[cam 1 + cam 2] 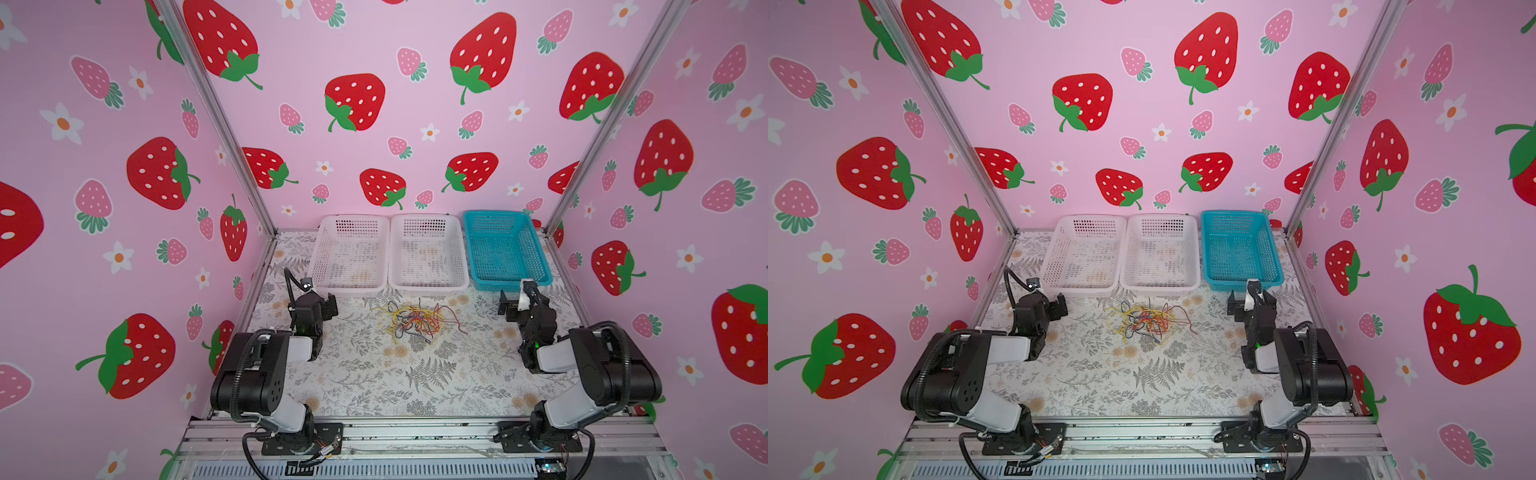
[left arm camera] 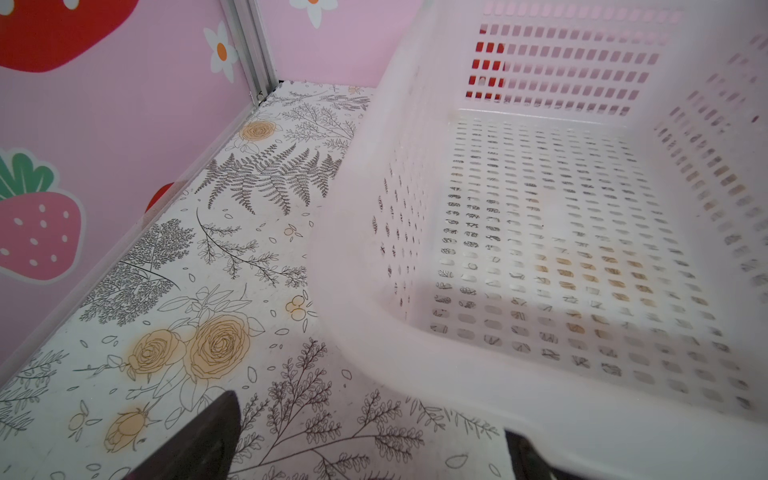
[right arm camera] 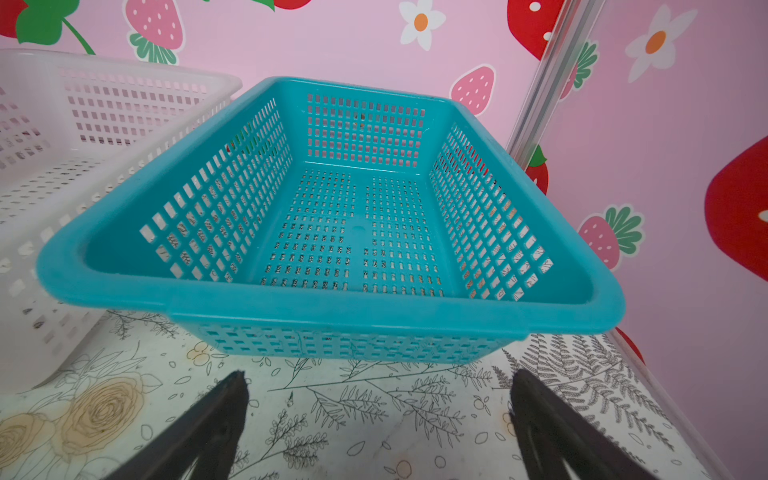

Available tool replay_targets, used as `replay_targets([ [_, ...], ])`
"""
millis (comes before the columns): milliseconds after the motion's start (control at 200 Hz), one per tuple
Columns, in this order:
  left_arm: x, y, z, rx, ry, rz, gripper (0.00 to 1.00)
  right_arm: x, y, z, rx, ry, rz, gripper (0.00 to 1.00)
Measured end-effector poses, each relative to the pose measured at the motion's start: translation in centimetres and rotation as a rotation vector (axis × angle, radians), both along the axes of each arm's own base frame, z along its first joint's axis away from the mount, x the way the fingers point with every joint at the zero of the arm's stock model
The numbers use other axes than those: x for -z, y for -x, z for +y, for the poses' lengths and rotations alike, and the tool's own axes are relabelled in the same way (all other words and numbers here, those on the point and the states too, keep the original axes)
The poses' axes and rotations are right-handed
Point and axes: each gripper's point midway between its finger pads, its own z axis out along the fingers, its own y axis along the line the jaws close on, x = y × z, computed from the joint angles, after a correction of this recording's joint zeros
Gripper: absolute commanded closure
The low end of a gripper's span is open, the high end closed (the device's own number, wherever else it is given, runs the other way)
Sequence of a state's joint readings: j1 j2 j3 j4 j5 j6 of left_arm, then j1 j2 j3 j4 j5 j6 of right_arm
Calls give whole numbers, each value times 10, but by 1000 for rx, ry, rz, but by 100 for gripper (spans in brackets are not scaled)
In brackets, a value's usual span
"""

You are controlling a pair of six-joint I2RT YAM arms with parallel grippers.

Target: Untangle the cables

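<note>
**Item:** cables (image 1: 411,322), yellow, red and dark strands in one knot. They lie on the table (image 1: 374,374) just in front of the middle white basket (image 1: 430,287); none are in it.
**Lie:** broadest along that basket's front rim. One red strand trails off rightward.
**Left gripper** (image 1: 328,305): front-left of the basket, jaws spread wide, empty.
**Right gripper** (image 1: 508,305): front-right of the basket, jaws spread wide, empty.
**Relation:** the knot sits between the two, inward of each and about equally near. I'd judge the red tail favours the right arm.
</note>
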State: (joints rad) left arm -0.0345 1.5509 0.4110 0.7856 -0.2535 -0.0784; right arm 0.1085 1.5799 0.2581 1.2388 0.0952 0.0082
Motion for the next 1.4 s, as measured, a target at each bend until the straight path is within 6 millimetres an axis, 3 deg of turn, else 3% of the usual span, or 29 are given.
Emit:
replay_targets([
  [610, 0, 0, 0, 0, 0, 0, 1, -5, 2, 1, 4, 7, 3, 1],
  [680, 0, 0, 0, 0, 0, 0, 1, -24, 6, 2, 13, 9, -28, 1],
  [815, 0, 0, 0, 0, 0, 0, 1, -97, 23, 11, -4, -59, -217, 1],
  [875, -2, 3, 0, 0, 0, 13, 1, -116, 30, 15, -14, -104, -267, 1],
  [990, -23, 5, -1, 8, -4, -8, 1, -131, 38, 29, -64, -181, -275, 1],
  [1191, -84, 11, -9, 37, 53, -117, 1, -155, 54, 59, -238, -482, -259, 1],
  [1401, -143, 34, -28, 93, 224, -243, 1, -161, 61, 120, -498, -597, -95, 1],
])
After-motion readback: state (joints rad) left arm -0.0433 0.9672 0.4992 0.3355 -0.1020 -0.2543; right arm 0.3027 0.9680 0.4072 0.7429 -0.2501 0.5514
